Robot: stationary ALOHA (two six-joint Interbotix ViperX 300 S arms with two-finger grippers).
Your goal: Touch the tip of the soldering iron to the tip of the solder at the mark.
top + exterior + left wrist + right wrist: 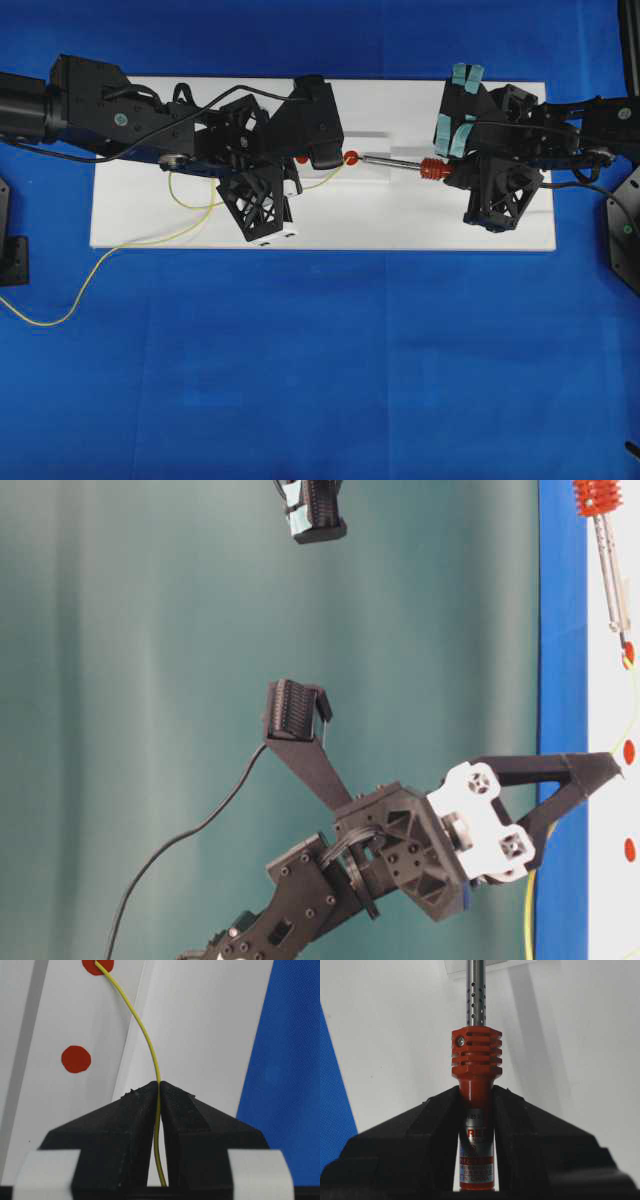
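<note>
Gripping the solder (150,1055), the left gripper (159,1091) has its jaws pinched closed on the thin yellow wire, which runs on from the fingertips toward 11 o'clock in the left wrist view and ends on a red mark (97,965) at the top edge. A second red mark (76,1059) lies at 9 o'clock of the wire, apart from it. Both marks sit on the white board (200,1020), with the blue cloth (285,1060) at 3 o'clock.

Overhead, the solder trails from the left gripper toward 8 o'clock, off the board and across the cloth in a loose curve.

Clamped on the soldering iron (476,1065), the right gripper (476,1105) holds the red-orange handle below its ribbed collar. Overhead, the silver shaft points toward 9 o'clock, its tip at the red mark (351,157) just beside the left gripper. From table level the tip appears to touch that mark, where the solder also arrives.
</note>
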